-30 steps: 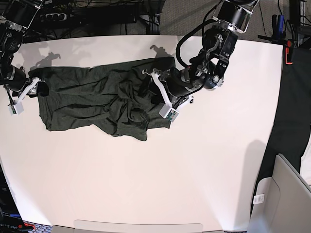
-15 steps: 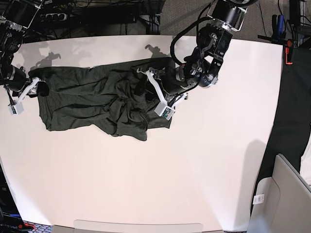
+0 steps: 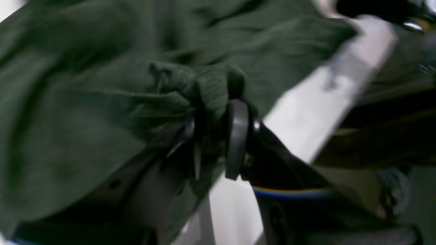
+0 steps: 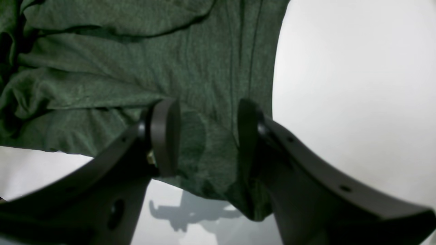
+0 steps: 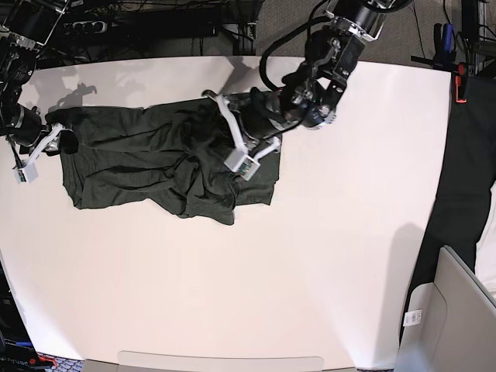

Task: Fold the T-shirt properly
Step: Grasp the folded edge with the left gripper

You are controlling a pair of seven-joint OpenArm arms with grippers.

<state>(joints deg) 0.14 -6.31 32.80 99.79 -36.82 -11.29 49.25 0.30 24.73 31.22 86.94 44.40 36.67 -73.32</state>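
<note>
The left gripper point(image 5: 232, 138) has travelled leftward across the base view over the last second, from the right edge of the T-shirt point(image 5: 147, 159) toward its middle, closing on the cloth only just now. In the left wrist view its two pads point(image 3: 235, 136) are nearly closed on a bunched ridge of olive knit, so it has a firm pinch on a fold of fabric. The picture there is smeared, which fits an arm in motion.

The T-shirt lies crumpled in the upper left part of the white table point(image 5: 333, 248), wider than tall, with loose heaps near its centre and lower edge. Its right-hand portion still lies in place on the table, and no sideways fold has begun; the garment is far from flat.

The right gripper point(image 5: 40, 147) sits at the shirt's far left edge in the base view, where it has not moved. Its wrist view shows the fingers point(image 4: 167, 134) spread apart with flat fabric between them, gripping nothing. It probably serves as an anchor, or waits for its own turn.
</note>
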